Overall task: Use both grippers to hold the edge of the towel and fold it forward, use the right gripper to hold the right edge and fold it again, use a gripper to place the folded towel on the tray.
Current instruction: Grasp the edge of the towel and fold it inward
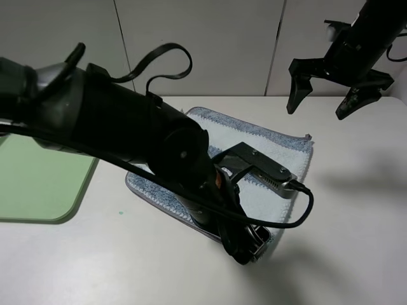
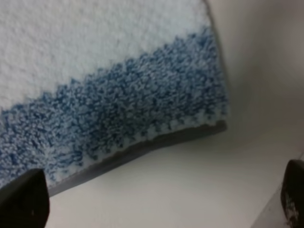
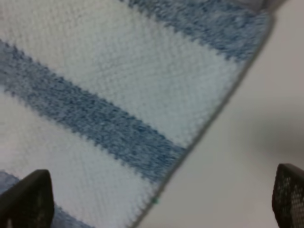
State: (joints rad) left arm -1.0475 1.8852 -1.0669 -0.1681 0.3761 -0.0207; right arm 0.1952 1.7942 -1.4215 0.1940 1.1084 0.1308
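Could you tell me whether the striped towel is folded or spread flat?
Spread flat: the blue-and-white striped terry towel lies in one layer on the white table, unfolded.

- A robot laboratory is suggested.
- A plain white bench (image 1: 356, 254) is seen before pale, unmarked wall panels (image 1: 210, 44).
- The left arm (image 1: 114, 127) and the right arm (image 1: 375, 32), black and cabled, are held over it.

The wide-open claw (image 3: 159, 202) frames the striped towel (image 3: 118, 95), whose grey hem (image 3: 214, 113) meets the pale table (image 3: 259, 142).
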